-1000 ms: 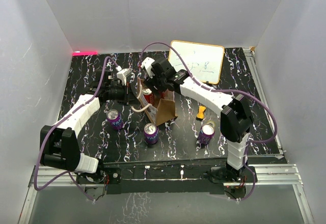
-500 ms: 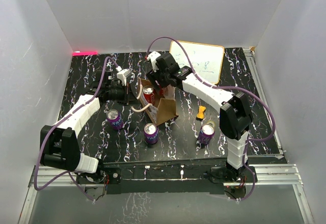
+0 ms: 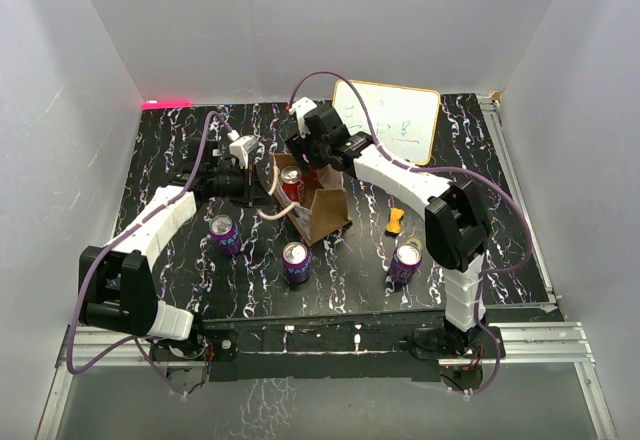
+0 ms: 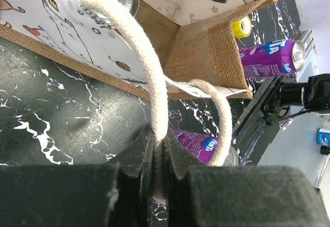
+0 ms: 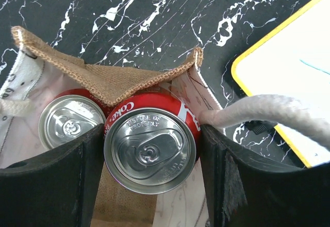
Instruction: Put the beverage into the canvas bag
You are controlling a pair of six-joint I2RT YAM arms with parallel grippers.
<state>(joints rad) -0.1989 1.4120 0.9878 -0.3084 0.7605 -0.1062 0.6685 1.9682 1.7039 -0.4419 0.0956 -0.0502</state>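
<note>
My right gripper (image 5: 152,157) is shut on a red Coke can (image 5: 149,147), the beverage, held upright at the open mouth of the canvas bag (image 5: 116,78). A second red can (image 5: 69,126) stands inside the bag beside it. In the top view the tan bag (image 3: 325,218) sits mid-table, with a red can (image 3: 291,186) at its mouth just below the right gripper (image 3: 303,160). My left gripper (image 4: 160,140) is shut on the bag's cream rope handle (image 4: 147,64) and holds it out to the left. The other handle (image 5: 263,111) crosses my right finger.
Three purple Fanta cans (image 3: 223,232) (image 3: 296,260) (image 3: 405,262) stand near the bag's front. A small yellow object (image 3: 396,222) lies to the bag's right. A yellow-framed whiteboard (image 3: 390,120) lies at the back right. White walls enclose the table.
The right arm has drawn its gripper slightly farther back over the bag's mouth with the can. The left arm and the handle have not moved.
</note>
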